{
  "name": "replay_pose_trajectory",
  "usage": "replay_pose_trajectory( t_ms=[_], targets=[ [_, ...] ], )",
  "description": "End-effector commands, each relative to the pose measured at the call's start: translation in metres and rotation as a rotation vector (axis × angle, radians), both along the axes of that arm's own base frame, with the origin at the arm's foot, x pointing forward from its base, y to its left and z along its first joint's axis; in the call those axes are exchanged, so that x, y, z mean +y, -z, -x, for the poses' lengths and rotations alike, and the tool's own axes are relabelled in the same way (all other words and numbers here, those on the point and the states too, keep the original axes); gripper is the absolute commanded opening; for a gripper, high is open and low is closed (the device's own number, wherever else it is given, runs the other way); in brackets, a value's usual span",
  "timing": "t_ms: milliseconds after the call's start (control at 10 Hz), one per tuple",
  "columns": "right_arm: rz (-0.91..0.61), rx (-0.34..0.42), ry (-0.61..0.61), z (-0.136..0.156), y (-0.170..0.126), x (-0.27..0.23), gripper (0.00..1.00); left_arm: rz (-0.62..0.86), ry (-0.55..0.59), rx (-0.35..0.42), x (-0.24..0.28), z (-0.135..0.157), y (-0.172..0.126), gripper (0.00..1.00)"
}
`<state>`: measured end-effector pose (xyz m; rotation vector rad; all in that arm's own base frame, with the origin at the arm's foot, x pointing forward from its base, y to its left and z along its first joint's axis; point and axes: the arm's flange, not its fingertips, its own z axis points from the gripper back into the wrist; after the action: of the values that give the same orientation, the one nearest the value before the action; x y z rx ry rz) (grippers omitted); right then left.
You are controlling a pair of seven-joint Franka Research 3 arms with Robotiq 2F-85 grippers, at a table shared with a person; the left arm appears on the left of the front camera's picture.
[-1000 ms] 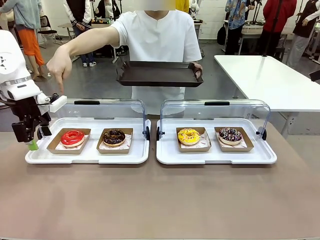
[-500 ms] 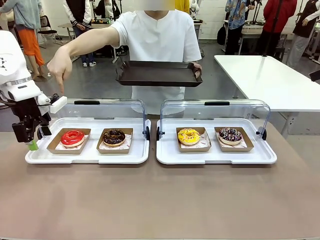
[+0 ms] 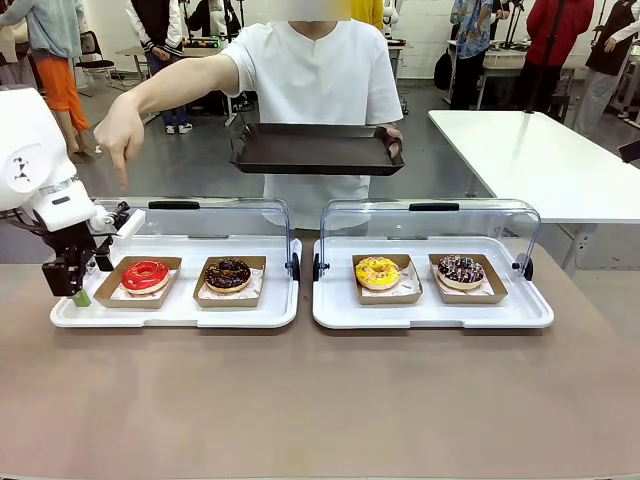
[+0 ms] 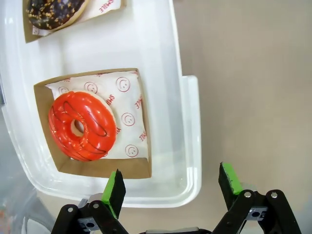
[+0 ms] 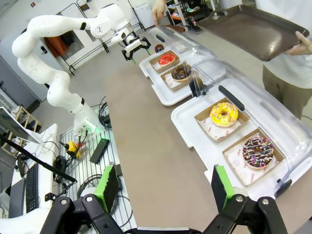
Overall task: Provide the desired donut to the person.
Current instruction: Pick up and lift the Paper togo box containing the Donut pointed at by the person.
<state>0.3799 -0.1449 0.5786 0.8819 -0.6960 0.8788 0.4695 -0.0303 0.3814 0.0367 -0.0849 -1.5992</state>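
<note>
Hovering w/ jaws spread, L gripper (image 4: 170, 181) points down at tray (image 4: 191, 141) edge beside red donut (image 4: 82, 126).

Chocolate donut (image 4: 52, 10) clipped by top edge, left wrist view (paper liner (image 4: 105, 6) too). Person's pointing hand (image 5: 158, 10) cropped at wrist, right wrist view.

- Bright, even overhead indoor light in all views; no harsh shadows.
- Soft, short shadows beneath white trays (image 3: 175, 318) on brown table (image 3: 320, 400).
- Faint reflections on clear lids (image 3: 430, 225); mild glare on white plastic in left wrist view.
- Small highlights on red donut (image 4: 82, 126) glaze.
- Sharp foreground in front view, softer background.
- Strong wide-angle bending toward right wrist view edges.
</note>
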Motion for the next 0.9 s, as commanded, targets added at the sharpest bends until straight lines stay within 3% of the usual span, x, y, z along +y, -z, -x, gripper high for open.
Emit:
replay_pose_trajectory(
  t_ms=[0, 200, 800],
  targets=[
    [-0.004, 0.002, -0.001, 0.0, 0.0, -0.001, 1.0, -0.01, -0.036, -0.014, 0.005, -0.005, 0.016, 1.0],
    [-0.004, 0.002, -0.001, 0.0, 0.0, -0.001, 1.0, 0.028, -0.041, 0.015, 0.014, -0.015, 0.03, 1.0],
    [-0.004, 0.002, -0.001, 0.0, 0.0, -0.001, 1.0, 0.052, -0.058, -0.006, 0.025, -0.033, 0.045, 1.0]
  ],
)
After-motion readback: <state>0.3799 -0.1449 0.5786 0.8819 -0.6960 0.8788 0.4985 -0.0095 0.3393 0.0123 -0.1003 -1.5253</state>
